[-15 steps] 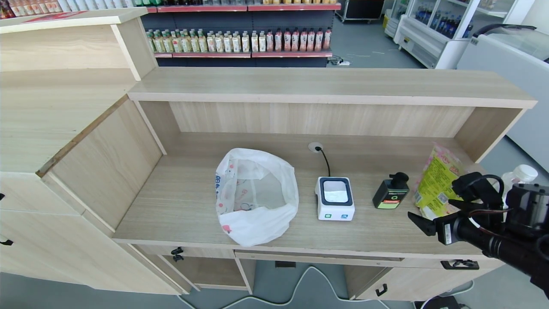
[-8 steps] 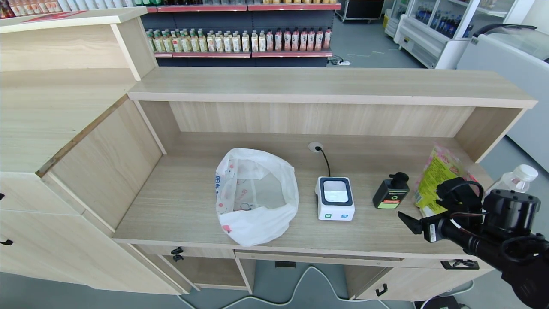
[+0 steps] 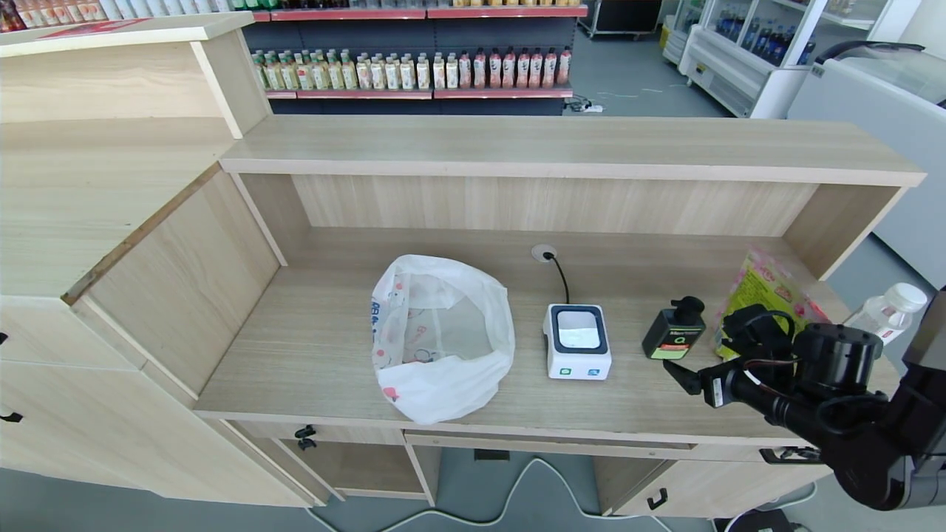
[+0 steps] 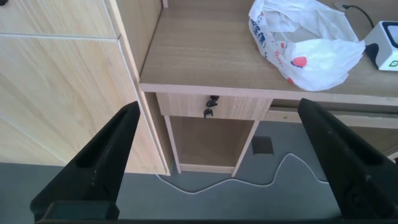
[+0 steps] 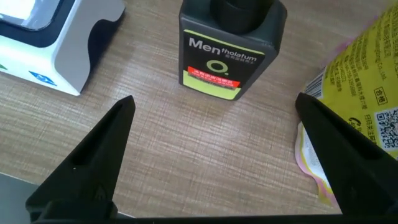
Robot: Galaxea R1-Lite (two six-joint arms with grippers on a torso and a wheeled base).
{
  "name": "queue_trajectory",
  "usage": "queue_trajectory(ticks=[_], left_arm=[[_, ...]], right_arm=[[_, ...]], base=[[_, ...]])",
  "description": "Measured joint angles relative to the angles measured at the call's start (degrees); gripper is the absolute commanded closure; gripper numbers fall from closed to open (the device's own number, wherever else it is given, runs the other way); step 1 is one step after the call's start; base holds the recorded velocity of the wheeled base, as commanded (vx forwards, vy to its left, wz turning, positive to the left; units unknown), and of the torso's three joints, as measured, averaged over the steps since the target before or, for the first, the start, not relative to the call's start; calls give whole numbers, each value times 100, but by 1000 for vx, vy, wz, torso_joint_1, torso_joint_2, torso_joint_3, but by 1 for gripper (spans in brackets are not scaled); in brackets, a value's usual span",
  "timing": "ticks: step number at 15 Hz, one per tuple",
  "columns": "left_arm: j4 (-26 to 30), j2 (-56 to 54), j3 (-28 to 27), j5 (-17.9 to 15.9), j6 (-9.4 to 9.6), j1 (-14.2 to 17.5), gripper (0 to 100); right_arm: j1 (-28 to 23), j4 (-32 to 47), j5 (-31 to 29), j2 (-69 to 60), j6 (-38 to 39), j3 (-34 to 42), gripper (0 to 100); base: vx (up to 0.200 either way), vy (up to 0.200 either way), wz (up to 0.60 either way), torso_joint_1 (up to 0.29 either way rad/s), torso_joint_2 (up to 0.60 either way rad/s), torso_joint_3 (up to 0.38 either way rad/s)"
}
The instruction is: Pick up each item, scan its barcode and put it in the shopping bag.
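Left tool (image 4: pixel 217 107) hangs high above desk (image 3: pixel 318 355) level, spread wide, empty. On the desk the shopping bag (image 3: pixel 442 336) gapes open, then the scanner (image 3: pixel 578 341), then the dark pump bottle (image 3: pixel 673 331) — ungrasped. Right tool (image 5: pixel 214 102) hovers just before it, wide open, holding nothing. Risk: a finger shoves the bottle away, or snags the yellow packet (image 3: pixel 761 292) close beside it.

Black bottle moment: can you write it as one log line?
right tool open, facing black bottle, not touching | left tool open, high above counter level | shopping bag open
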Motion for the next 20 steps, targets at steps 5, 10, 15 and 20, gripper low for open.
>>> queue_trajectory(ticks=[5, 10, 15, 20], left_arm=[[0, 0, 0, 1, 0, 0, 0], [0, 0, 0, 0, 0, 0, 0], [0, 0, 0, 1, 0, 0, 0], [0, 0, 0, 1, 0, 0, 0]], right_arm=[[124, -10, 13, 418, 112, -585, 0], [184, 4, 77, 711, 228, -1120, 0], [271, -2, 263, 926, 274, -1448, 0], [325, -55, 347, 1073, 235, -1545, 0]], base=[[0, 0, 0, 0, 0, 0], [0, 0, 0, 0, 0, 0], [0, 0, 0, 0, 0, 0], [0, 0, 0, 0, 0, 0]])
